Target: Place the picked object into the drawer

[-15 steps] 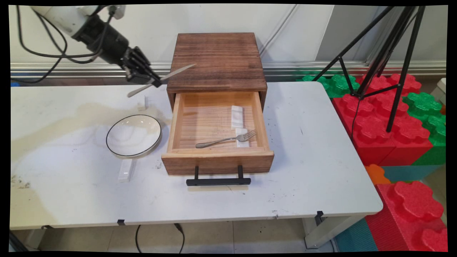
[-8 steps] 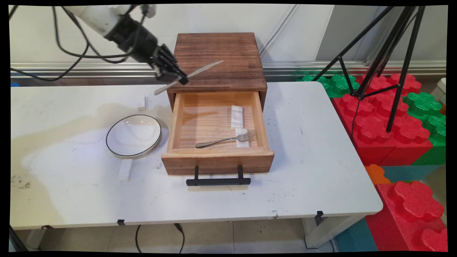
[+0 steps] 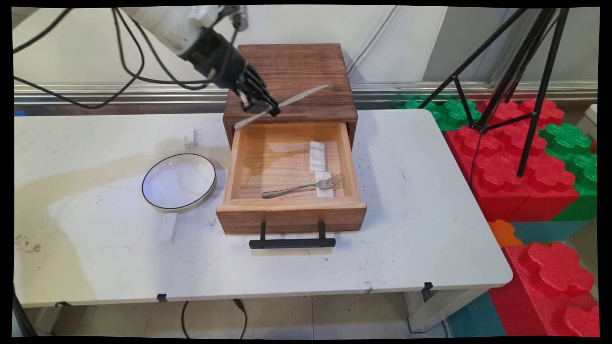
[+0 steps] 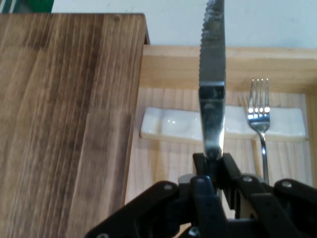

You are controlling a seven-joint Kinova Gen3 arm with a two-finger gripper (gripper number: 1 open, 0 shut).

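The white table (image 3: 430, 200) carries a wooden box (image 3: 291, 76) with its drawer (image 3: 289, 210) pulled open. In the drawer lie two white rests (image 3: 317, 155) and a fork (image 3: 301, 187). Above the drawer's back edge, the gripper (image 3: 268, 109) is clamped on a knife (image 3: 287, 103). A plate (image 3: 179, 182) stands left of the drawer.

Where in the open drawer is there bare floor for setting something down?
The drawer's left half is bare wood, from the left wall to the fork. The right side is crowded: two white rests, the fork's tines on the nearer one. The gripper, shut on the knife, hangs over the back-left corner.
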